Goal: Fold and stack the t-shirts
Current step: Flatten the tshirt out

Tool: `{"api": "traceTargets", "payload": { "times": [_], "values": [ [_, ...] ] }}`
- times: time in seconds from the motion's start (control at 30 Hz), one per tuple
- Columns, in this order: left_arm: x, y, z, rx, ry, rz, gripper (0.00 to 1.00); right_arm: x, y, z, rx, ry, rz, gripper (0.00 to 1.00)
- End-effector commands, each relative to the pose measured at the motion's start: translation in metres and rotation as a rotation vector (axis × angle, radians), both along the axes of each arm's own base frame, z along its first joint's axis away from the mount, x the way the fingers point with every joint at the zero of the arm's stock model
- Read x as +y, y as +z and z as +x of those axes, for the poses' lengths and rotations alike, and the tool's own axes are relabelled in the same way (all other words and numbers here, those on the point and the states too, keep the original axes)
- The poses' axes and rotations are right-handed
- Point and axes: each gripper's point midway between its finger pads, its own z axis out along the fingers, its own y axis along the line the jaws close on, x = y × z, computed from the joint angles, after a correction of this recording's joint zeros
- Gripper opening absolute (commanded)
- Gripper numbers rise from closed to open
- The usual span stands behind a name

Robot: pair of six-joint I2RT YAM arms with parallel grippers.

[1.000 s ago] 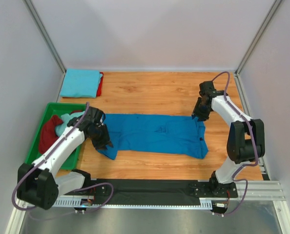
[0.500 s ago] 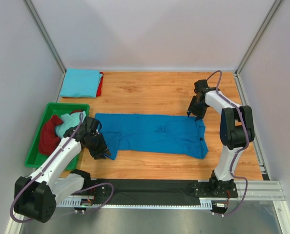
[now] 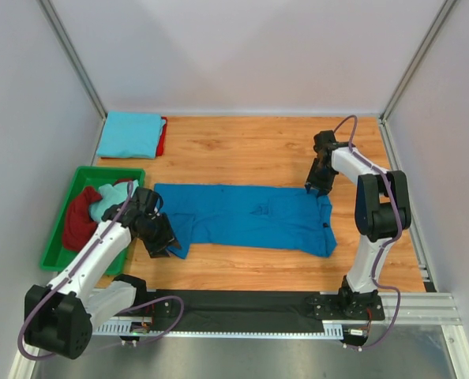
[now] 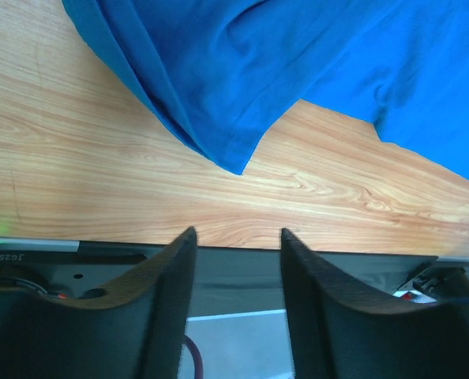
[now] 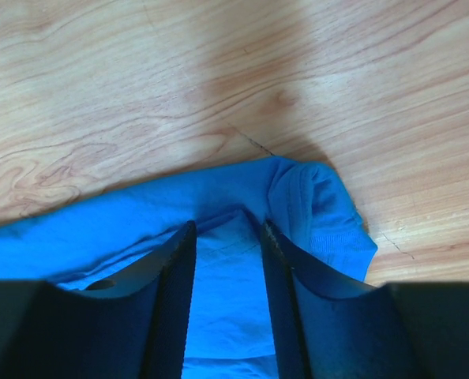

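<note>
Seen from above, a royal blue t-shirt lies spread flat across the middle of the table, running from 9 to 3 o'clock. The left end effector hangs at the shirt's 8 o'clock corner. The right end effector is at its 2 o'clock corner. A folded sky blue t-shirt rests on a red t-shirt in the 11 o'clock corner. A maroon t-shirt and a pale aqua t-shirt are heaped in the green tray at 9 o'clock.

The left wrist camera shows that end effector's fingers standing apart over bare wood with nothing between them. The shirt's pointed corner lies just beyond, toward 12 o'clock.

At the right wrist, the fingers straddle a bunched hem. Whether they pinch it cannot be told.

The cotton looks light and limp, likely to sag and crease. Corners or hems at both ends seem the surest hold.
</note>
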Motion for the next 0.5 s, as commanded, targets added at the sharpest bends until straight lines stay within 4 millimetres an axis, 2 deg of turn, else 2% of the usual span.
{"api": "traceTargets", "payload": {
  "times": [0.0,0.07,0.17,0.2,0.27,0.3,0.37,0.43,0.47],
  "values": [
    [-0.003,0.006,0.008,-0.012,0.022,-0.015,0.56,-0.001,0.012,0.001,-0.03,0.008,0.001,0.38],
    [-0.003,0.003,0.012,-0.009,0.037,-0.011,0.62,-0.003,0.012,-0.001,-0.034,0.002,-0.01,0.34],
    [-0.006,-0.004,0.02,-0.006,0.035,-0.018,0.64,-0.007,0.015,0.001,-0.043,0.006,-0.027,0.25],
    [-0.008,-0.007,0.021,-0.001,0.029,-0.025,0.6,-0.008,0.017,0.002,-0.049,0.007,-0.034,0.17],
    [-0.013,-0.013,0.027,0.01,0.018,-0.042,0.54,-0.008,0.02,0.001,-0.052,0.007,-0.034,0.09],
    [-0.014,-0.014,0.029,0.011,0.012,-0.046,0.5,-0.009,0.023,0.001,-0.057,0.006,-0.035,0.01],
    [-0.014,-0.02,0.033,0.022,0.011,-0.035,0.45,-0.009,0.027,0.0,-0.059,0.008,-0.035,0.0],
    [-0.011,-0.022,0.025,0.074,0.024,-0.011,0.32,-0.009,0.032,-0.002,-0.066,0.007,-0.035,0.0],
    [-0.01,-0.023,0.022,0.086,0.03,-0.002,0.28,-0.009,0.034,-0.001,-0.072,0.011,-0.034,0.0]
  ]
}}
